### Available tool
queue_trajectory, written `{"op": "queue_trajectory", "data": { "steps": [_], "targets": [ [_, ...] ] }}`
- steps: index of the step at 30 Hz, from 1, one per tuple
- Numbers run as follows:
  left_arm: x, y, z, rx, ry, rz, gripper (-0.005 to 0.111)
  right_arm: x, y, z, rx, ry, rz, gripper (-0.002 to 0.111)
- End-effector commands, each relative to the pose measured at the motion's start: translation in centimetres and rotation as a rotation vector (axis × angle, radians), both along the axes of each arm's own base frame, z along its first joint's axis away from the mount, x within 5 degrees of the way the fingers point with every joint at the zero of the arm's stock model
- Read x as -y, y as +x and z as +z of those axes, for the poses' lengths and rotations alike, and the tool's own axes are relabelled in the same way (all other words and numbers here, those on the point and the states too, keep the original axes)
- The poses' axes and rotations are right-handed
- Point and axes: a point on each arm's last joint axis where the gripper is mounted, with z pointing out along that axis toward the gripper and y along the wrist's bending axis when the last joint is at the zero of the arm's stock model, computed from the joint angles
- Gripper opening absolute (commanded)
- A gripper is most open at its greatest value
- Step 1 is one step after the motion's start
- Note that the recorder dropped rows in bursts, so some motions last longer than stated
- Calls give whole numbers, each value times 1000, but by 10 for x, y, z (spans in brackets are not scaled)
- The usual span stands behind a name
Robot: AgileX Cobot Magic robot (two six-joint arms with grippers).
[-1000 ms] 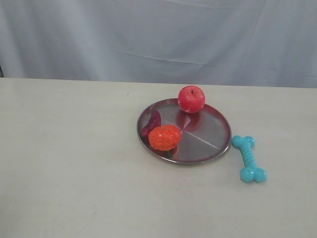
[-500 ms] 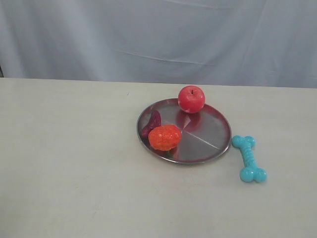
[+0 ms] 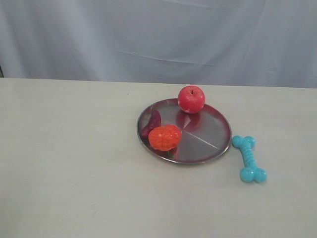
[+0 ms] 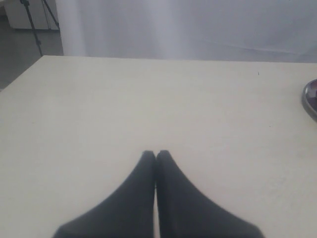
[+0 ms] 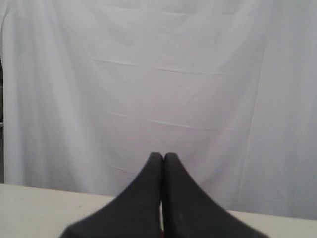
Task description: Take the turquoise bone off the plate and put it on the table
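Turquoise bone [image 3: 249, 158] lies flat on table [image 3: 74, 163], just beside the plate [image 3: 208, 136], at its right rim. Left gripper [image 4: 156, 154] and right gripper [image 5: 163, 156]: fingers pressed together, empty. How they stand relative to the bone cannot be told.

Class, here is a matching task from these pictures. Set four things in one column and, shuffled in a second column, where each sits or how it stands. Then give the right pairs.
Things
1. red apple
2. turquoise bone
3. orange knobbly toy
4. left pincer

Places or states
A. shut, facing the table
B. on the table, off the plate
C. at the plate's far edge
D. on the plate, beside a dark red piece

Pairs: 1-C, 2-B, 3-D, 4-A
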Motion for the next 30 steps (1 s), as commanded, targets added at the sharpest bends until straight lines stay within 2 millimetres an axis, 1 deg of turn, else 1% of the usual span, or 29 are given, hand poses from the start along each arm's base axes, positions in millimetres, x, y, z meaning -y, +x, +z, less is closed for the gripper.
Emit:
{"op": "queue_trajectory", "data": {
  "steps": [1,2,3,4,5,7,8,9,12,17,30],
  "targets": [
    [0,0,0,4,-5,-7,0,5,28,-56,-42,-13,5,0],
    [0,0,0,4,-5,-7,0,6,31,-67,-52,-4,9,0],
    [0,0,0,4,-5,-7,0,7,36,-84,-63,10,15,0],
    [0,0,0,4,-5,-7,0,7,38,-92,-71,21,13,0],
    [0,0,0,4,-5,-7,0,8,41,-106,-98,38,5,0],
    [0,0,0,4,-5,-7,0,10,42,-115,-128,62,-19,0],
    [0,0,0,4,-5,-7,0,11,42,-115,-130,64,-26,0],
    [0,0,0,4,-5,-7,0,11,41,-121,-190,73,-37,0],
    [0,0,0,4,-5,-7,0,12,40,-130,-287,96,-46,0],
    [0,0,0,4,-5,-7,0,12,38,-141,-407,130,-56,0],
    [0,0,0,4,-5,-7,0,12,38,-141,-402,128,-56,0]
  ]
}}
